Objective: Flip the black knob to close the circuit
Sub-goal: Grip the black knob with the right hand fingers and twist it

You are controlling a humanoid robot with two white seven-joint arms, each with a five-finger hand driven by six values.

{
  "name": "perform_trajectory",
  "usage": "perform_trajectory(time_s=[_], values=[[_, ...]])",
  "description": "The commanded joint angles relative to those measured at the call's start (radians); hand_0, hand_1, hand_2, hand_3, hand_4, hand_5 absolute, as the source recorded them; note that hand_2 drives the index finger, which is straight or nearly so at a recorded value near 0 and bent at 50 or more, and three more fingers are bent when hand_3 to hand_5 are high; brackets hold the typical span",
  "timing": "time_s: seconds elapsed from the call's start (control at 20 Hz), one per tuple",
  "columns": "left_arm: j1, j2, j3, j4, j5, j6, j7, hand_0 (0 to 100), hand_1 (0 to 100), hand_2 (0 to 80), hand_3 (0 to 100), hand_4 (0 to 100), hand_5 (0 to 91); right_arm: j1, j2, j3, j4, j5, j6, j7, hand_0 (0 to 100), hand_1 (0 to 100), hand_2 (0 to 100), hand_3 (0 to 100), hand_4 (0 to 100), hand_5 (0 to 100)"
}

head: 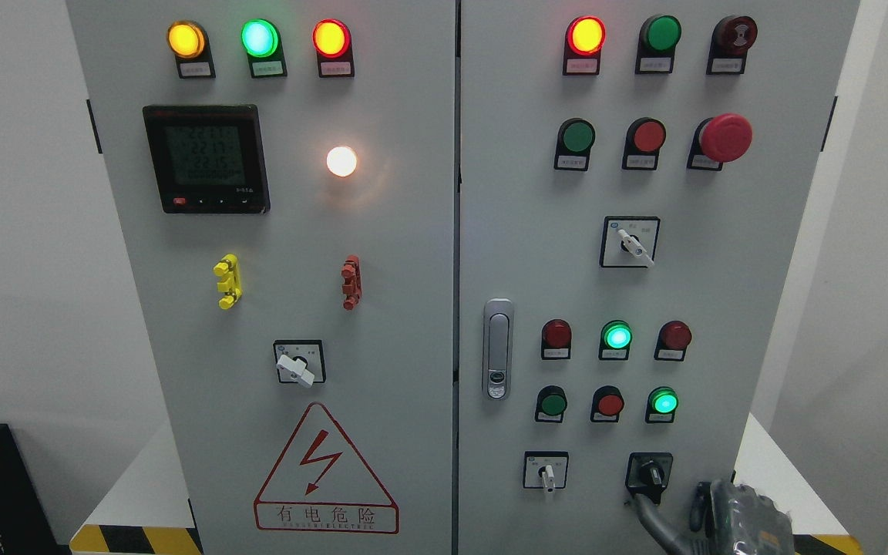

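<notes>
Black knob (649, 472): small rigid rotary selector fixed to cabinet panel (721, 293), just above-left of right hand (691, 512), one finger touching its lower edge, nothing clamped; likely stiff, detented; pinch the raised central bar

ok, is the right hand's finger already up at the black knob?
Yes. A finger of the right hand reaches up to the lower left edge of the black knob, though actual contact is unclear.

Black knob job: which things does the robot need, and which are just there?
Needed:
black knob
right hand, one finger reaching up to the knob

Just there:
white knobs
lit lamps
red stop button
meter
door handle
warning sign
</notes>
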Motion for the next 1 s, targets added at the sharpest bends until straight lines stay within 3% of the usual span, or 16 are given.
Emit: perform_trajectory(time_s=[0.0, 0.95], values=[[0.000, 0.000, -0.021, 0.021, -0.021, 0.001, -0.001, 12, 56, 0.0, 0, 0, 0.0, -0.009, 0.000, -0.021, 0.011, -0.003, 0.002, 0.003, 0, 16, 79, 97, 77, 80], [0.000, 0.000, -0.020, 0.021, -0.020, 0.001, -0.001, 12, 56, 0.0, 0, 0, 0.0, -0.009, 0.001, -0.047, -0.007, -0.011, -0.012, 0.006, 0, 16, 78, 97, 77, 80]])
